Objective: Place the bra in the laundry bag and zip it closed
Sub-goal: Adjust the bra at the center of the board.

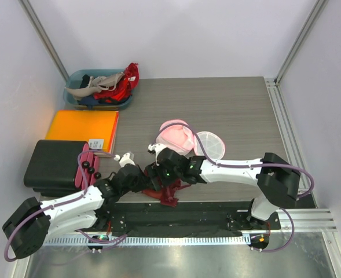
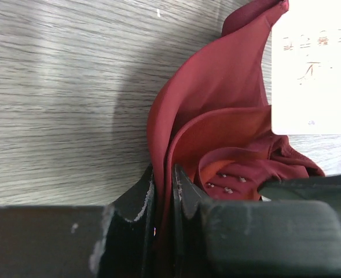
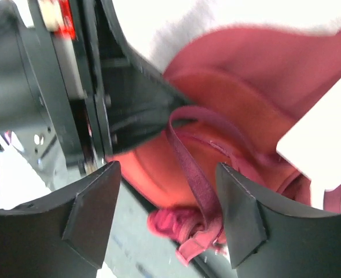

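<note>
Left hand: the left hand (image 2: 163, 191) is all but closed, its two fingers pinching a fold of the bra (image 2: 216, 116) at the lower centre of the left wrist view.
Right hand: the right hand (image 3: 167, 217) stands wide open and grips nothing. A strap and bunched red fabric lie in the gap between its fingers (image 3: 92, 214).
Bra: dark red, at the lower centre of the top view, partly on the worktop (image 1: 228, 110) under the two meeting wrists. A white tag (image 2: 312, 63) hangs at the upper right of the left wrist view.
Laundry bag: the laundry bag (image 1: 179, 138) lies just above the hands, pink, with a round white mesh flap (image 1: 209, 145) open to its right.
Crowding: the two hands sit nearly against each other. The left one's black body fills the upper left of the right wrist view.
Other things: teal bin (image 1: 98, 90) of clothes at upper left, orange folder (image 1: 83, 128) below it, black box (image 1: 51, 165) at the left edge.
Edges: metal rail (image 1: 283, 121) along the right side, black mounting strip (image 1: 176, 217) along the bottom.
Open room: bare wood grain shows across the upper middle and right.
</note>
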{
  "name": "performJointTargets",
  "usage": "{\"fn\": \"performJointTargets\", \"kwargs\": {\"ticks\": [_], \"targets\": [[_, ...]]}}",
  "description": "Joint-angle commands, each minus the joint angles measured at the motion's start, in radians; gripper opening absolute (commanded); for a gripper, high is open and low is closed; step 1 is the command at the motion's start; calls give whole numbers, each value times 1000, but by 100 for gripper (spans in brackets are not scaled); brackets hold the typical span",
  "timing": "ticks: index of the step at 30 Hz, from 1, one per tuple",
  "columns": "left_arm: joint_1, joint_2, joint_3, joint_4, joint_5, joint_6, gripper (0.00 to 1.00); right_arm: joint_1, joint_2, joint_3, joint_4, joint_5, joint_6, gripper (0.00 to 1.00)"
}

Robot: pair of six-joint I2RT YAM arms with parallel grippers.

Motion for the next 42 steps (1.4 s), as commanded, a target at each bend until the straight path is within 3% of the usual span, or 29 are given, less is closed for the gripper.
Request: {"fn": "performJointTargets", "kwargs": {"ticks": [1,11,14,16,20,26,29,31,37,39,41,42], "targets": [[2,9,-30,30,20,-20,8,4,-99,23,-148,-62,23,74],[4,-38,-46,-13,11,-53,8,4,-317,3,-313,-29,12,94],[4,-46,-49,-16,11,-54,8,9,-378,-78,-305,-18,-7,97],[2,-46,-49,-18,11,-57,8,36,-432,-199,-208,-6,-23,97],[4,-32,-49,-13,11,-60,8,191,-503,-364,-32,183,-24,97],[4,-8,-50,4,14,-62,8,285,-457,-546,286,343,-41,96],[4,-6,-47,5,15,-60,8,288,-362,-536,338,415,-63,91],[2,-9,-47,5,15,-62,8,293,-319,-531,404,410,-70,83],[4,-18,-47,-2,20,-62,8,297,-192,-514,510,416,-90,74],[2,-23,-47,-7,23,-62,7,297,-166,-502,527,407,-92,53],[2,-32,-52,-12,23,-63,8,297,-158,-490,518,386,-89,40],[2,-35,-52,-15,23,-63,7,300,-164,-487,509,390,-84,23]]}}
